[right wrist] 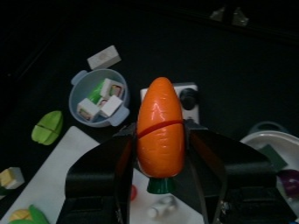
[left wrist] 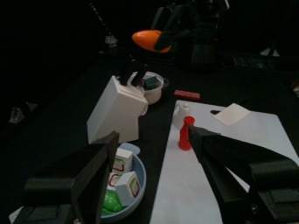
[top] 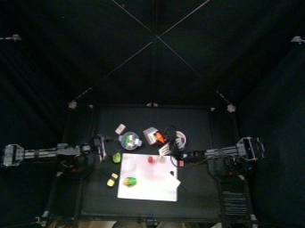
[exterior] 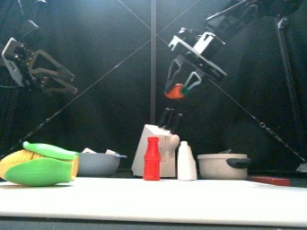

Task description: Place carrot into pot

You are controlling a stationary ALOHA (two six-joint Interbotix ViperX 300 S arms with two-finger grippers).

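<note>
The carrot (right wrist: 162,122) is orange with a green stub and points away from the wrist camera. My right gripper (right wrist: 160,150) is shut on it, one jaw on each side. In the front view the carrot (exterior: 175,91) hangs high above the table in that gripper (exterior: 182,83). The pot (exterior: 222,165), small and grey, stands on the table at the right, lower than the carrot and a little right of it; its pale rim (right wrist: 271,140) also shows in the right wrist view. My left gripper (left wrist: 158,188) is open and empty, raised at the left (exterior: 36,72).
A white knife block (exterior: 156,144), a red bottle (exterior: 151,159) and a white bottle (exterior: 186,162) stand mid-table. A bowl (right wrist: 100,92) holds small pieces. A yellow-green corn toy (exterior: 36,164) lies front left. The white board (top: 152,174) lies near the front edge.
</note>
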